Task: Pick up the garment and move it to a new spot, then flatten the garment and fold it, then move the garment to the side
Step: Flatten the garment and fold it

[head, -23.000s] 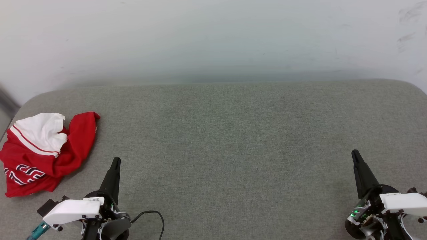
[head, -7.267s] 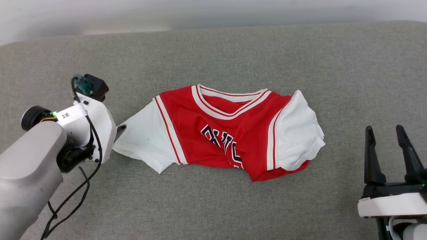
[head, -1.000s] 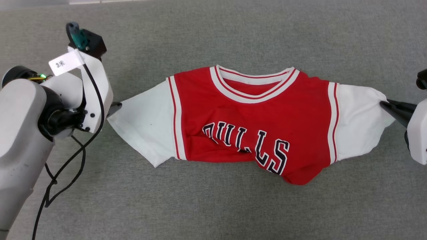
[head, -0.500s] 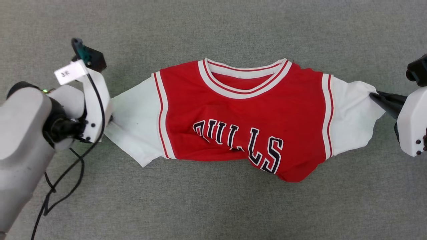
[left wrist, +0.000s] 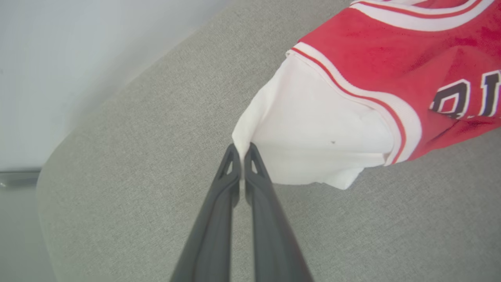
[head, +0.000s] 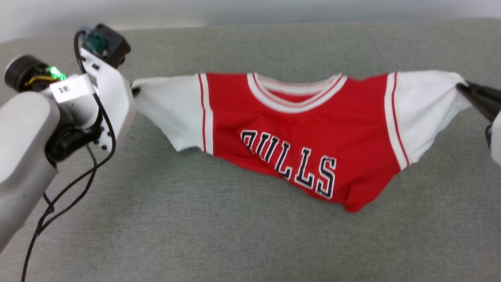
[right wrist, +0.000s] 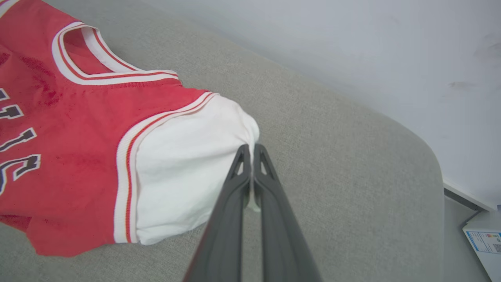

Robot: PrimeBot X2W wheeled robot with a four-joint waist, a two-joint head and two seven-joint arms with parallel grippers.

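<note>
Grey cushion: garment between both claws

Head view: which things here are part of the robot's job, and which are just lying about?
Part of the job: red jersey shirt with white sleeves and black lettering; left hand and right hand, each shut on a sleeve tip.

Just there: grey fabric-covered surface; pale wall; loose black cable by the left arm.

Thin soft cloth garment; matt coarse-woven cushion.
</note>
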